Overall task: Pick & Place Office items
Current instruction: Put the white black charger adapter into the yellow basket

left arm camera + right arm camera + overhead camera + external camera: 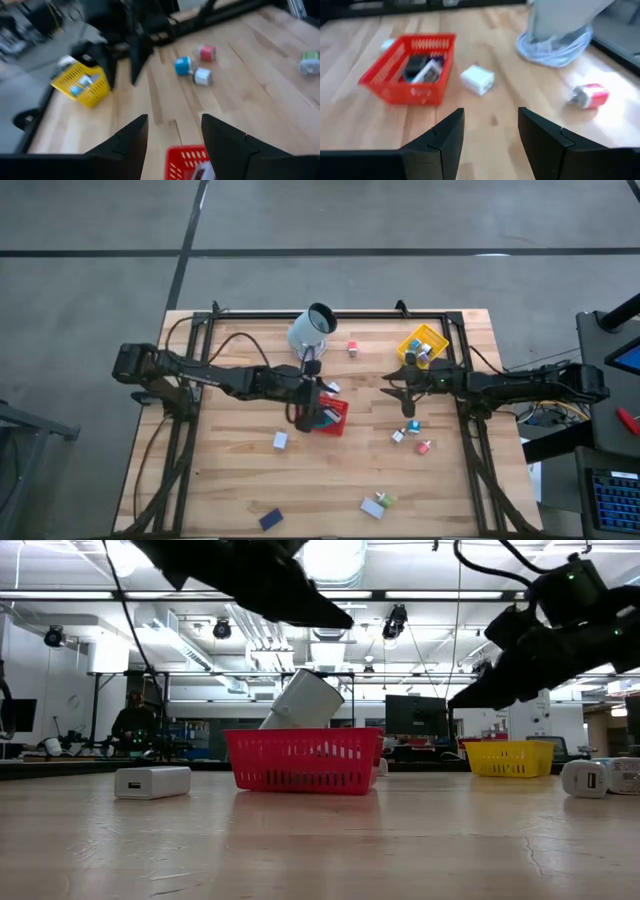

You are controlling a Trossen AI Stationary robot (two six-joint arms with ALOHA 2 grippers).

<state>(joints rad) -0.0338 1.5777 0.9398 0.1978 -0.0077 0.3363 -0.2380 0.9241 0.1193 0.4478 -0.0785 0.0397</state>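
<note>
High view shows the office items scattered over the desk: a white block (280, 440) left of centre, a dark blue block (270, 519) near the front edge, a white and green pair (378, 504) also near the front edge, and a small cluster of white, teal and pink-red pieces (412, 434) toward the right edge. A pink-red piece (353, 348) lies near the back edge, beside the pale cup (311, 328) (standing at a lean). A few items sit in the red tray (333, 416) at the desk's centre, and more in the yellow tray (421, 343) near the back right corner. A white block (478, 79) lies just beside the red tray.

Left gripper (305, 416) hangs over the red tray's left side, its jaws apart with nothing between them. Right gripper (407, 402) hovers between the yellow tray and the cluster, jaws likewise apart and empty.
</note>
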